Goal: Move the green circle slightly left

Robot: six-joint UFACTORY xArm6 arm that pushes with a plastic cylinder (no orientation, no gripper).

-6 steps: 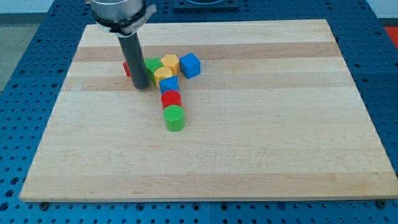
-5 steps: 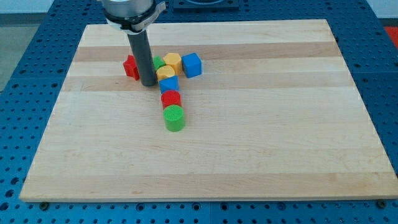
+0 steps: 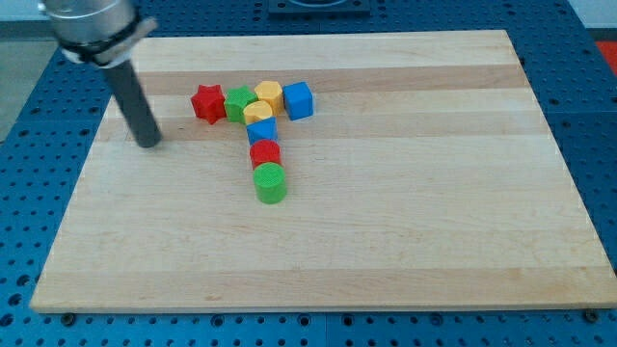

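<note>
The green circle [image 3: 270, 182] is a ribbed green cylinder at the bottom of a column of blocks near the board's middle. A red cylinder [image 3: 264, 153] touches it from above, then a blue block [image 3: 260, 131]. My tip [image 3: 147, 144] rests on the board far to the view's left of the cluster, well apart from every block, up and left of the green circle.
A row at the cluster's top holds a red star [image 3: 205, 101], a green block [image 3: 236, 103], two yellow blocks [image 3: 267, 95] [image 3: 254, 112] and a blue cube [image 3: 298, 99]. The wooden board [image 3: 386, 212] lies on a blue perforated table.
My tip has moved from beside the green and yellow blocks far to the view's left. The blue cube and the yellow blocks have moved slightly to the view's right.
</note>
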